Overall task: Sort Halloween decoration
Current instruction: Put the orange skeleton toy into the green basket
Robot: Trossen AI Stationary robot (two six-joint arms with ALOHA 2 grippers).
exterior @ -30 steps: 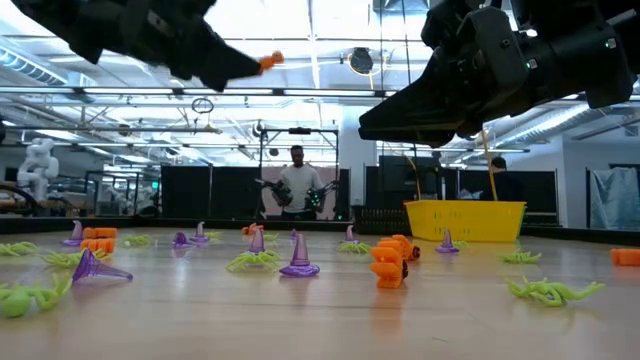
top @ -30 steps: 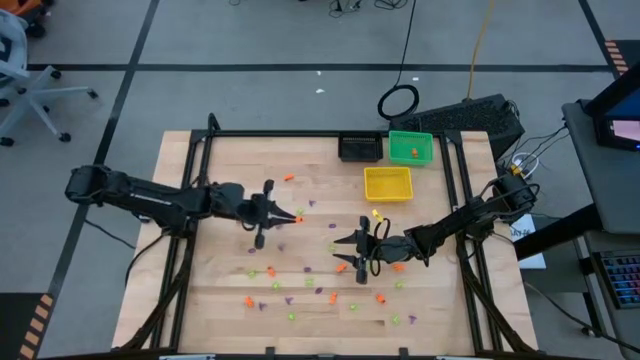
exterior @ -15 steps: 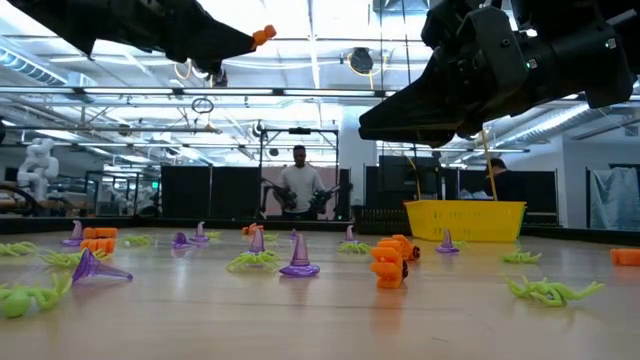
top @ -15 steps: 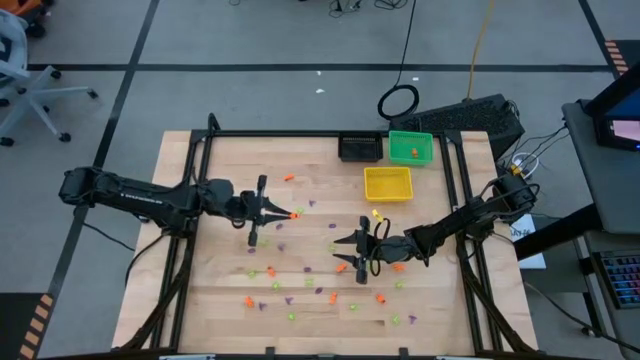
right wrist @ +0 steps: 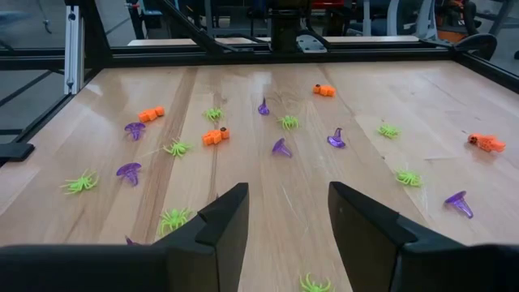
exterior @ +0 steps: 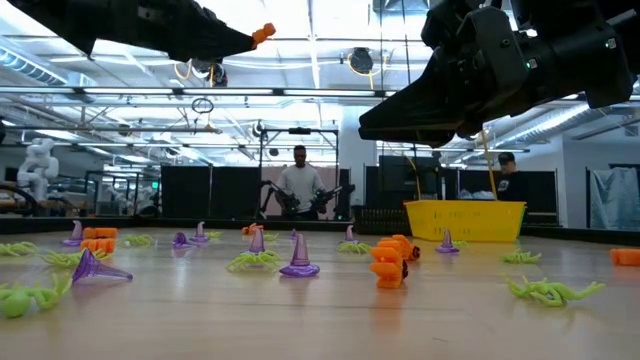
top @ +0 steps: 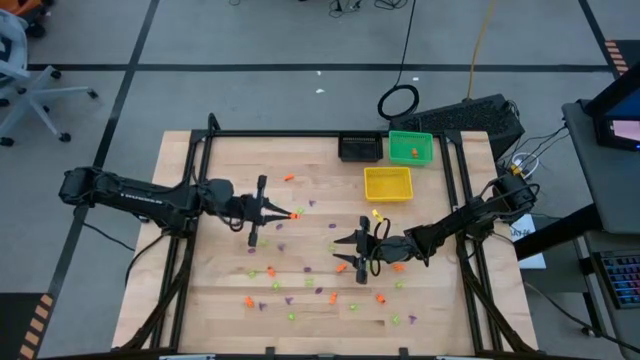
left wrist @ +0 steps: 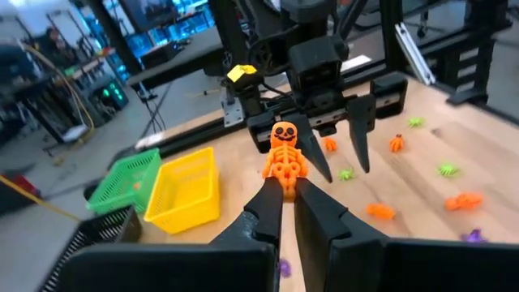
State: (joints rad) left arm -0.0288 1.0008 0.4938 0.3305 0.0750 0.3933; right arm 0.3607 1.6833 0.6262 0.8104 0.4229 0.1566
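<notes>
left gripper (left wrist: pixel 285 195) pinching a little orange skeleton (left wrist: pixel 284 158) between its fingertips, right gripper (right wrist: pixel 284 215) fingers spread, nothing between them

We see a wooden table (top: pixel 220 170); on it lie scattered trinkets (top: pixel 300 285), well apart from the yellow bin (top: pixel 388 183), with black (top: pixel 360 148) and green (top: pixel 411 148) bins beyond it.

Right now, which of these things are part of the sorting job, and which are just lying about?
Job: orange skeleton in the shut left gripper; spiders, witch hats; green bin, yellow bin, black bin; open right gripper.

Lying about: cable ring, office chair.
</notes>
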